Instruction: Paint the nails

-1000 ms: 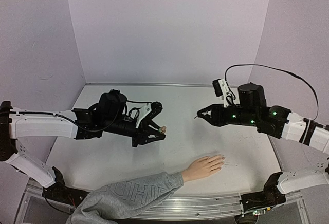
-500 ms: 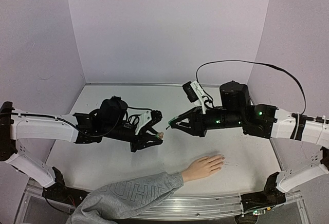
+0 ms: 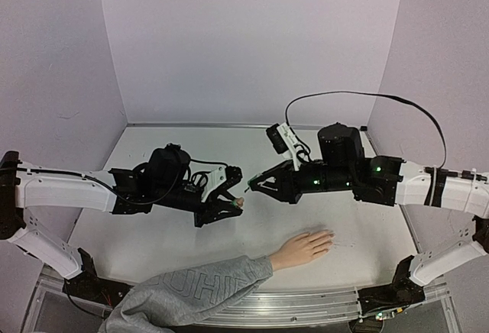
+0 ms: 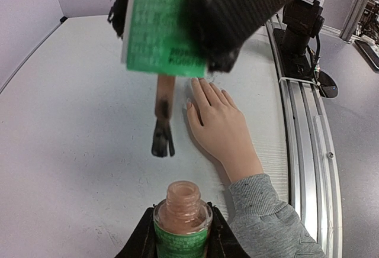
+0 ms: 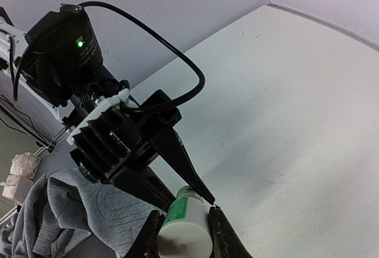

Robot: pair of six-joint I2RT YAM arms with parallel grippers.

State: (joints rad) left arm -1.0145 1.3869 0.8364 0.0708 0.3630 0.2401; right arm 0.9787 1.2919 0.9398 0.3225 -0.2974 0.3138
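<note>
While your left gripper (image 3: pixel 237 203) pinches the open bottle (image 4: pixel 182 219) and your right gripper (image 3: pixel 254 186) clamps the brush cap (image 5: pixel 183 225), the nails (image 4: pixel 189 102) look tiny, hard, slick — steer by that cap, lightly.

Glossy glass bottle (image 4: pixel 182 215), matt white table (image 4: pixel 77 122), grey cloth sleeve (image 4: pixel 269 216).

My left gripper (image 3: pixel 235 199) with its bottle (image 4: pixel 181 216) and my right gripper (image 3: pixel 252 188) with the brush cap (image 5: pixel 185 229) nearly meet mid-table, barring the middle. The mannequin hand (image 3: pixel 304 247) and sleeve (image 3: pixel 191 291) occupy the near edge. I see open table (image 3: pixel 191 138) behind.
</note>
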